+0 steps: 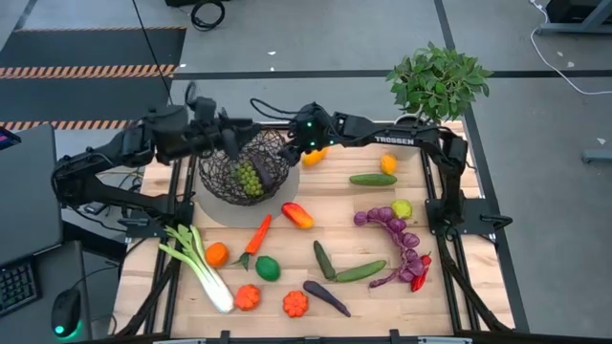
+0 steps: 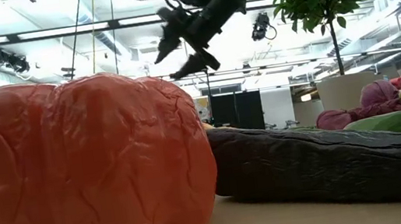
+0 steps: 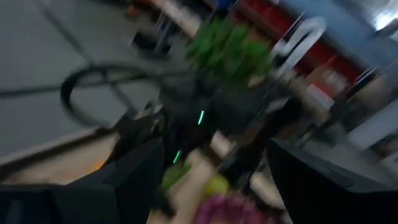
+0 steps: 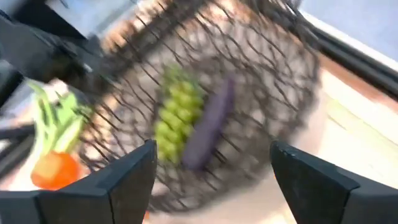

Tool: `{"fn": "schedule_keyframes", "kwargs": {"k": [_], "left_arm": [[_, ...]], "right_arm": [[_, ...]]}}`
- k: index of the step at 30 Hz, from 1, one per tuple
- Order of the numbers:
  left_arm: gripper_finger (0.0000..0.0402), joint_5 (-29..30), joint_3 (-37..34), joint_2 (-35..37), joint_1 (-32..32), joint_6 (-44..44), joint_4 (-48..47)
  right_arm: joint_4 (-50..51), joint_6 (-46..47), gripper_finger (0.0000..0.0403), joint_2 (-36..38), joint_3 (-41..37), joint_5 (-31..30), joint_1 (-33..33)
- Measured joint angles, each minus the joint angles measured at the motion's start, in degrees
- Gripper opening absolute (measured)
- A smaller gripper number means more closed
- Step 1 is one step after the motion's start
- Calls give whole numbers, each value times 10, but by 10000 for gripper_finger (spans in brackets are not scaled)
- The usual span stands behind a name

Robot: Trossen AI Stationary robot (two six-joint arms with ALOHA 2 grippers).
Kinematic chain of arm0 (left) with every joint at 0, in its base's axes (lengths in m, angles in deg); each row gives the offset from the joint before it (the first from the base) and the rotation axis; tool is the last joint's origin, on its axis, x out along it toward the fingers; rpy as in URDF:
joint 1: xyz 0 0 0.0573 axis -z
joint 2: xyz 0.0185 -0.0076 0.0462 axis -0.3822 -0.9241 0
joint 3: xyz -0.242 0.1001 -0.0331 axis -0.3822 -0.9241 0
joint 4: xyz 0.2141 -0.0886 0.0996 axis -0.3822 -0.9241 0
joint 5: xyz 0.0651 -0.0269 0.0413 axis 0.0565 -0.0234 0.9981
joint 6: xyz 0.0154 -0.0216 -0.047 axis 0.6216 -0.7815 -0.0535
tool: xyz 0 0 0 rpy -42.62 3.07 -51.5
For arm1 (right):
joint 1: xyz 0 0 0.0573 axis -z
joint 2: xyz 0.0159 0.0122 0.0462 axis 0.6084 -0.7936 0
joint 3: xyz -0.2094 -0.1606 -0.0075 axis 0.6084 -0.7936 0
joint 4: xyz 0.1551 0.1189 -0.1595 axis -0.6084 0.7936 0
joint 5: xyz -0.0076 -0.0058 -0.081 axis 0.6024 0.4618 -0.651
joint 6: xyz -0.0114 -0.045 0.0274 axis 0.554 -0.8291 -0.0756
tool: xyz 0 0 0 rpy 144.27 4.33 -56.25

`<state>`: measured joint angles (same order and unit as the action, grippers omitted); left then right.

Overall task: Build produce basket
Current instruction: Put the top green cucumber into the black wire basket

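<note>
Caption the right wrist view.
Open right jaws facing the wire basket, green grapes and a purple aubergine inside.

Left wrist view blurred; plant and right arm smeared, no basket in view.

Right gripper [image 4: 211, 180] jaws spread wide, nothing between them. Just ahead, dark wire basket [image 4: 261, 74] holds green grapes [image 4: 177, 115] and a purple aubergine [image 4: 211, 121]. Beside basket: an orange [image 4: 55, 169] and leek [image 4: 56, 118] on the counter [image 4: 367, 124].
</note>
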<state>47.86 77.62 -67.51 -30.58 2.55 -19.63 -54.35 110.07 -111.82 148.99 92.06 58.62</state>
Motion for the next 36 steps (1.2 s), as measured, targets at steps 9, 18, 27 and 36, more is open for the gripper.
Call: {"fn": "schedule_keyframes", "kwargs": {"k": [9, 18, 27, 36], "left_arm": [[293, 87, 0, -22, -24, -133, 18], [293, 64, -1, -39, -22, -116, 46], [293, -100, -1, -115, -47, -110, 134], [293, -101, 0, -109, -63, -89, 133]], "right_arm": [[175, -70, 310, 4, -1, 76, 82], [313, -181, 309, 28, 0, 83, 123], [417, -260, 309, 51, -12, 82, 150], [350, -235, 308, 196, -229, 73, 176]]}}
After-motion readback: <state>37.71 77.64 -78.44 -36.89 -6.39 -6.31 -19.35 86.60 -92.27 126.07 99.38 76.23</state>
